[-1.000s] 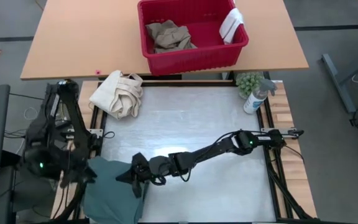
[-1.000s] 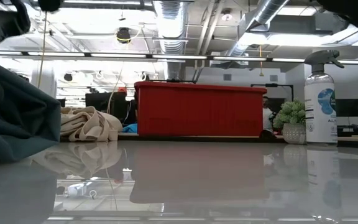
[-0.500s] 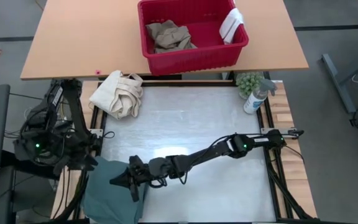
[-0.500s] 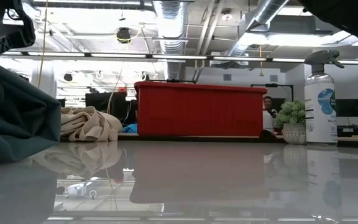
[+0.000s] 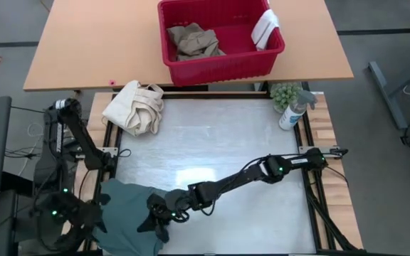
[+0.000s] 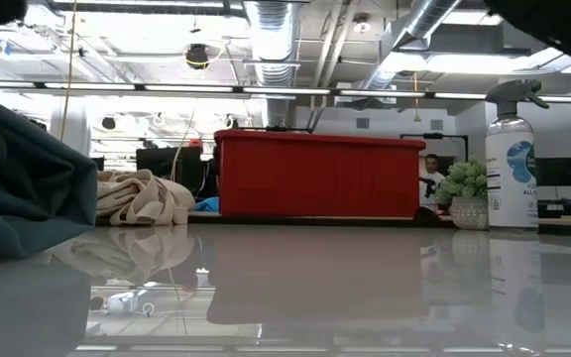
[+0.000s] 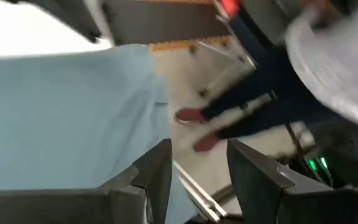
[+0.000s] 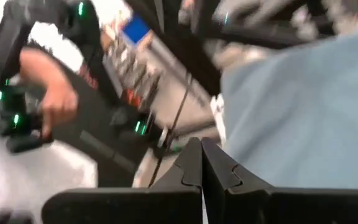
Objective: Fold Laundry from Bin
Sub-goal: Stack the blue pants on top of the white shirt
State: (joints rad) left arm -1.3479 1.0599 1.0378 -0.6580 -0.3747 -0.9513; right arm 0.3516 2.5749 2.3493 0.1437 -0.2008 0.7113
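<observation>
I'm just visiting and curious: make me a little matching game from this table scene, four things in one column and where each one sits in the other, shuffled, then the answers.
Things:
1. tan trousers
2. teal garment
3. cream canvas bag
4. spray bottle

Places:
A. far left corner of the white work surface
B. inside the red bin
C. near left edge, where the right gripper is raised
D. far right corner, beside a small plant

Pairs: 1-B, 2-C, 3-A, 4-D

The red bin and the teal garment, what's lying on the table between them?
In the high view, between the red bin and the teal garment lies the cream canvas bag; otherwise only bare table surface.
</observation>
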